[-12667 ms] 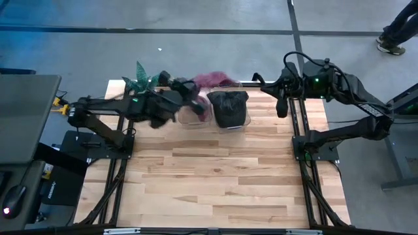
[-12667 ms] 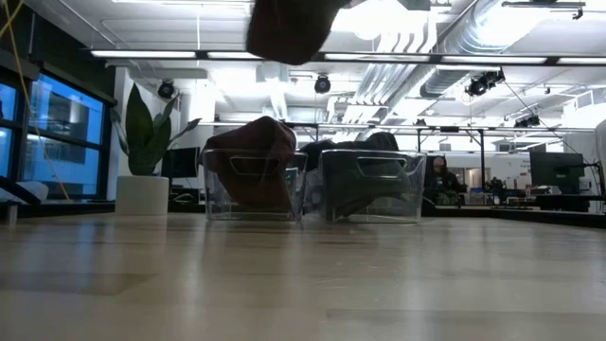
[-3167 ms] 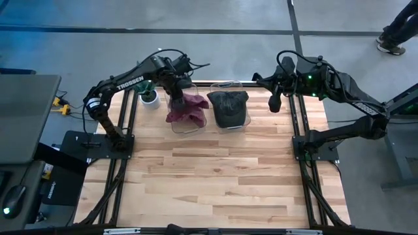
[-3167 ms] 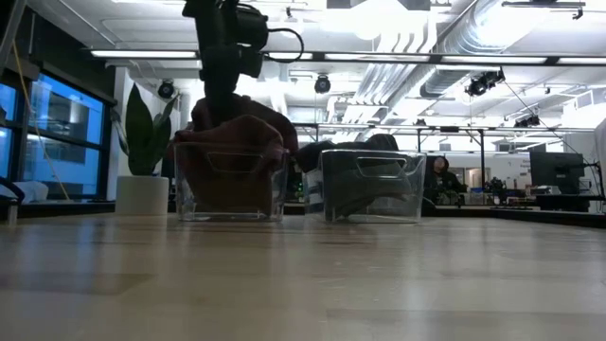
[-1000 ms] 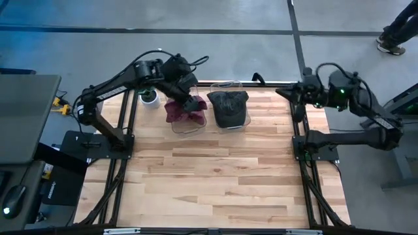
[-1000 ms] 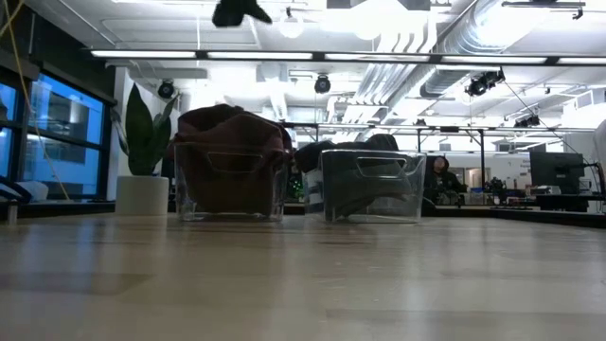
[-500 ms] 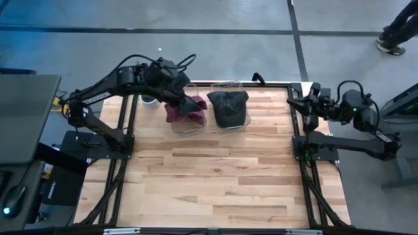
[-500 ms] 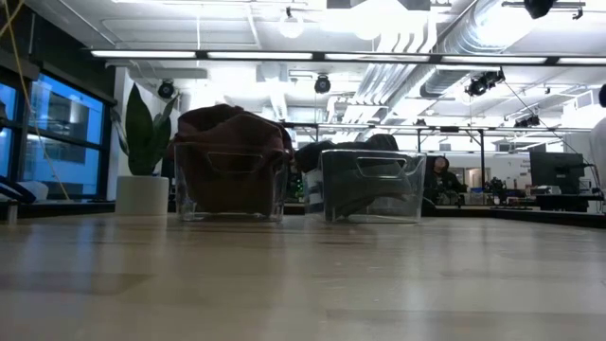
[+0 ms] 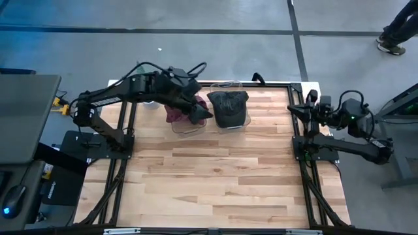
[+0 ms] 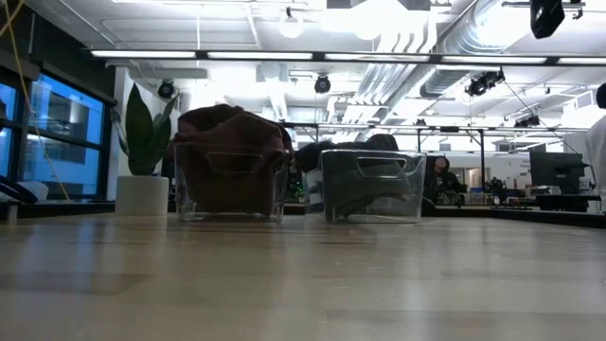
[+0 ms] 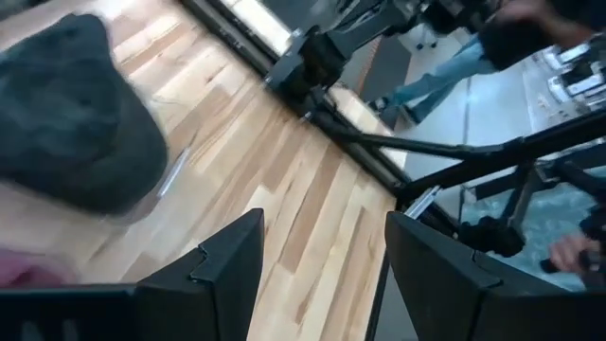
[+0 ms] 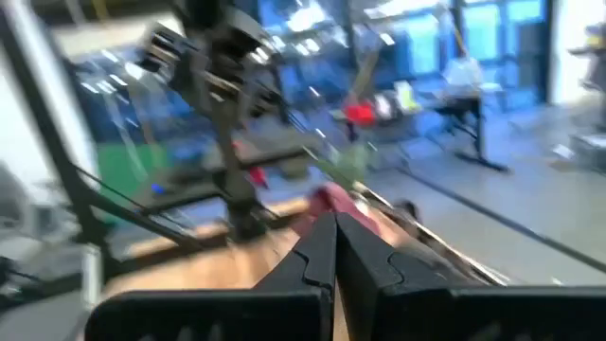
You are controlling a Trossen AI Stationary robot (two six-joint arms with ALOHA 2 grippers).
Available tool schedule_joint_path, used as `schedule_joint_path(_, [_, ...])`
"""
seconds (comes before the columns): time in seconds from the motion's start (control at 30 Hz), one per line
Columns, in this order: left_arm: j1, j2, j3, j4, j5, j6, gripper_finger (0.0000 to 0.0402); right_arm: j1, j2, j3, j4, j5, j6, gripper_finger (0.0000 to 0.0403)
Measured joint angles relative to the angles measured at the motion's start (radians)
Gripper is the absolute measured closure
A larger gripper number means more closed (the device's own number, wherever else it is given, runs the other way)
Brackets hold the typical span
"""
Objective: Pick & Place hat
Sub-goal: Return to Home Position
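A maroon hat (image 9: 177, 112) lies in the left of two clear bins (image 10: 230, 185) at the table's far edge. A dark grey hat (image 9: 228, 106) fills the right bin (image 10: 371, 186). My left gripper (image 9: 200, 113) hangs open above the near right corner of the maroon hat's bin, touching nothing. Past its spread fingers (image 11: 317, 275), the left wrist view shows the grey hat (image 11: 76, 118) and bare table. My right gripper (image 9: 297, 108) is shut, folded back at the table's right edge, with its fingers (image 12: 331, 256) closed on nothing.
A potted plant (image 10: 142, 156) stands at the far left corner, partly under the left arm. The wooden table (image 9: 215, 176) spreads out on the near side of the bins. A person's legs (image 9: 398, 26) show on the floor at the far right.
My right arm has folded back toward the table's right edge, with its gripper still shut. My left gripper has drifted slightly toward the table's right and near side above the bins, and has opened partway. Both hats lie still in their bins.
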Motion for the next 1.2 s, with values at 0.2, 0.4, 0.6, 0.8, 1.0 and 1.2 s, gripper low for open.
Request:
schedule_joint_path(0.2, [-0.019, 0.047, 0.003, 0.062, -0.001, -0.003, 0.0189, 0.000, -0.127, -0.167, 0.200, -0.088, 0.069, 0.0403])
schedule_joint_path(0.4, [-0.021, 0.048, 0.002, 0.097, -0.018, -0.003, 0.0189, 0.001, -0.173, -0.309, 0.381, -0.135, 0.125, 0.0403])
schedule_joint_path(0.6, [-0.027, 0.087, 0.002, 0.188, 0.015, -0.028, 0.0189, 0.001, -0.171, -0.409, 0.504, -0.141, 0.157, 0.0403])
schedule_joint_path(0.8, [-0.035, 0.161, 0.005, 0.292, 0.057, -0.036, 0.0189, 0.001, -0.172, -0.465, 0.550, -0.141, 0.157, 0.0403])
schedule_joint_path(1.0, [-0.034, 0.231, -0.002, 0.357, 0.111, -0.056, 0.0189, 0.000, -0.173, -0.484, 0.555, -0.148, 0.159, 0.0403])
schedule_joint_path(1.2, [-0.034, 0.226, -0.001, 0.341, 0.080, -0.051, 0.0189, 0.001, -0.173, -0.485, 0.481, -0.148, 0.147, 0.0403])
